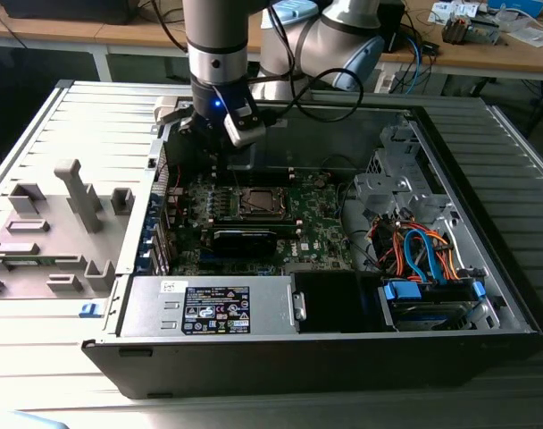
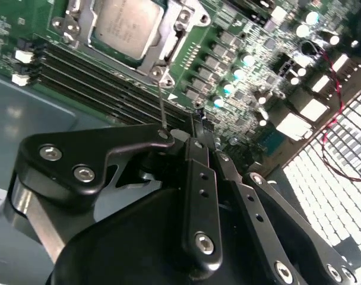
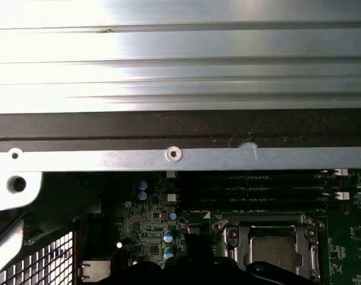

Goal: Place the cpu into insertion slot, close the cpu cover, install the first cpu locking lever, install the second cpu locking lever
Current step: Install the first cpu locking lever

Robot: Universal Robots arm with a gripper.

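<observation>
Silvery chip (image 2: 122, 25) seated in socket (image 2: 160, 41), cover (image 3: 274, 227) down; thin, light, fragile, best gripped by edges. Hand (image 2: 195, 122) near socket, clenched; whether empty, cannot tell.

An electronics lab: opened computer case (image 1: 486, 295) on grooved table (image 1: 39, 134), cluttered workbenches (image 1: 486, 45) behind.

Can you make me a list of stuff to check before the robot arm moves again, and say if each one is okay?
1. Cpu sits in the insertion slot: ok, its silver top shows there in both wrist views.
2. Cpu cover closed over the chip: ok, the metal frame lies around it.
3. Locking lever latched: not ok, a thin rod sticks up free.
4. Gripper near the socket: ok, it hangs beside it.
5. Jaws empty: cannot tell.
</observation>
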